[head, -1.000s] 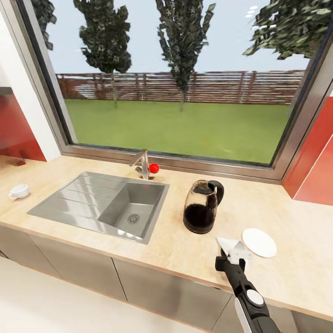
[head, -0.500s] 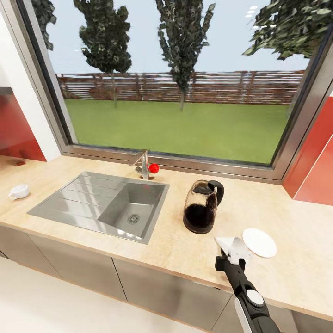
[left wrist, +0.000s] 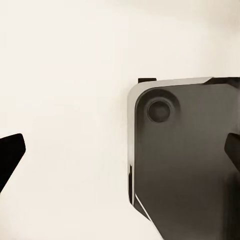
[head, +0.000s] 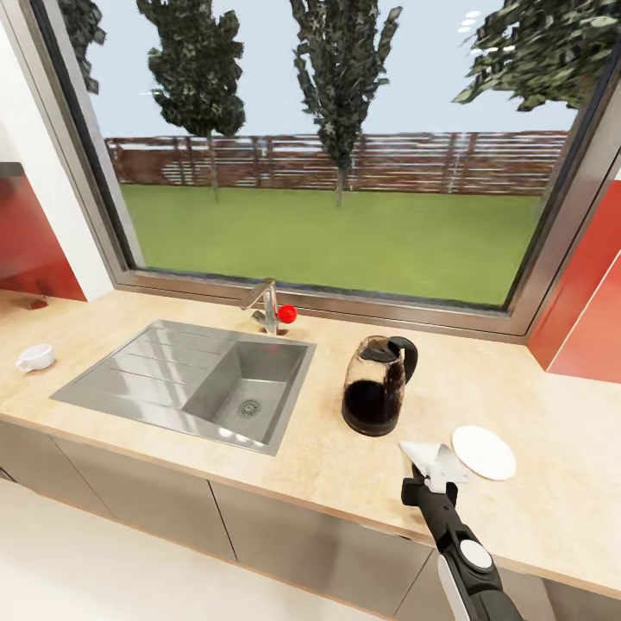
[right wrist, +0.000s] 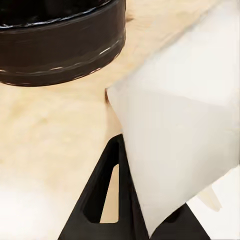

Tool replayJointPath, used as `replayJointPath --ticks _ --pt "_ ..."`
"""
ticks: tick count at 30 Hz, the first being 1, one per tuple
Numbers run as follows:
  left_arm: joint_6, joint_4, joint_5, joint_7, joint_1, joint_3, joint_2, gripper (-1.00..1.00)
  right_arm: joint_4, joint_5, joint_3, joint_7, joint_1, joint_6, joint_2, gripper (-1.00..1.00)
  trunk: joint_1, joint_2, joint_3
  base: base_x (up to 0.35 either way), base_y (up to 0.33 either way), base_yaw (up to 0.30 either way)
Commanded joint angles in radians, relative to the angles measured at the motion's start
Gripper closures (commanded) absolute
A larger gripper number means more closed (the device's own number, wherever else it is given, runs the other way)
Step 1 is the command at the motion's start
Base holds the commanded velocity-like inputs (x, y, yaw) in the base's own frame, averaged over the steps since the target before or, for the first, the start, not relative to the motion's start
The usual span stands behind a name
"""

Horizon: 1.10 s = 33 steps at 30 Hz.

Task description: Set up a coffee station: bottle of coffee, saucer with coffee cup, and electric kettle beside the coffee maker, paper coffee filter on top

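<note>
Your right pincer is clamped on the thin white paper coffee filter, which sticks up from between its fingers. The dark glass coffee maker with the black handle stands just ahead of the pincer and a bit to its left. The flat round white saucer lies just to the pincer's right. The small white coffee cup sits far off to the left, past the steel sink.

The filter is soft (it bends easily), so it could crumple or slip if you bump it against the coffee maker's rim. Swing wide and you may push the saucer.

Your left pincer is apart.
</note>
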Motion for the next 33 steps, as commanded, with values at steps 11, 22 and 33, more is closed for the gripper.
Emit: replayJointPath --ticks 11,22,33 --pt "-0.004 0.001 0.000 0.003 -0.001 -0.001 0.000 -1.00 -0.003 0.000 -0.001 0.000 -0.001 0.006 0.001 1.00 0.001 -0.002 -0.002 0.000 0.000 0.000" --pt "-0.004 0.001 -0.001 0.003 -0.001 -0.001 0.000 -1.00 -0.003 0.000 -0.002 0.000 -0.001 0.006 0.001 1.00 0.001 -0.002 -0.002 0.000 0.000 0.000" --pt "-0.004 0.001 -0.001 0.003 -0.001 -0.001 0.000 -1.00 -0.005 0.000 -0.002 0.000 -0.001 0.006 0.001 1.00 0.001 -0.002 -0.002 0.000 0.000 0.000"
